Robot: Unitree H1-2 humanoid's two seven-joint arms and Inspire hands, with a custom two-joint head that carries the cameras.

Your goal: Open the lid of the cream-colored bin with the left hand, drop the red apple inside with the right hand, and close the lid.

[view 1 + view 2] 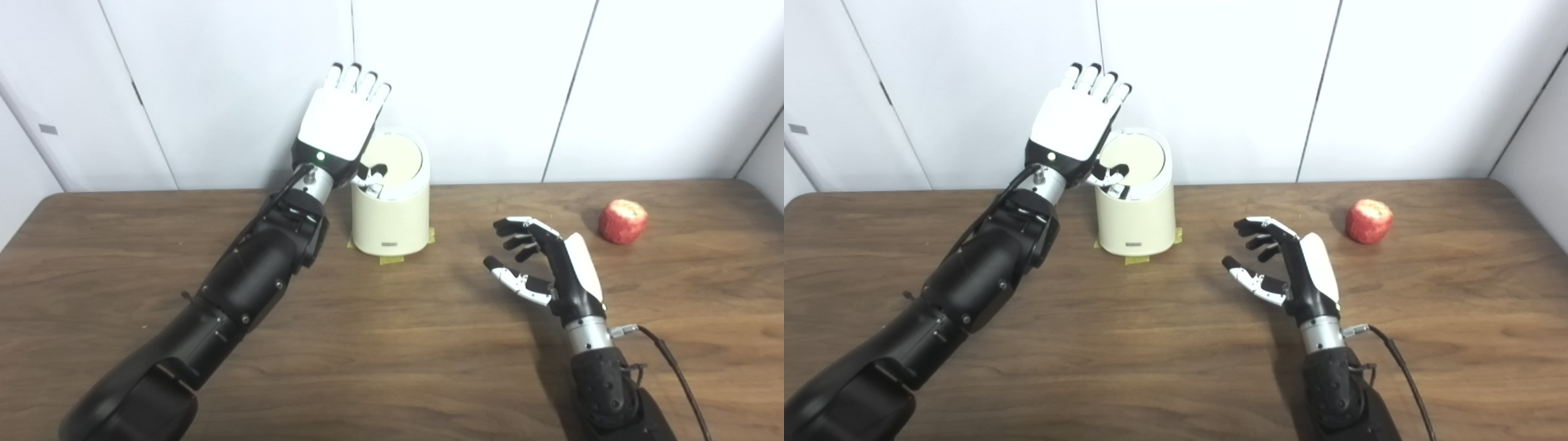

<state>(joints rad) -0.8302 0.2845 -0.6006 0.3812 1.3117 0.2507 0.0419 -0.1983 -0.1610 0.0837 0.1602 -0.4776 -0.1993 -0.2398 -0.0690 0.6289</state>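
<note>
The cream-colored bin (392,214) stands at the back middle of the wooden table, its round lid (395,160) tilted toward me and lying shut on the rim. My left hand (340,125) is raised over the bin's left edge, fingers spread and pointing up, thumb resting on the lid; it is open and holds nothing. The red apple (623,221) lies on the table at the far right. My right hand (542,260) hovers over the table between bin and apple, fingers curled apart, partly shut and empty, a hand's width left of the apple.
Yellow tape (392,258) marks the bin's foot. White wall panels (490,73) rise directly behind the table's back edge. A cable (674,367) runs from my right wrist along the forearm.
</note>
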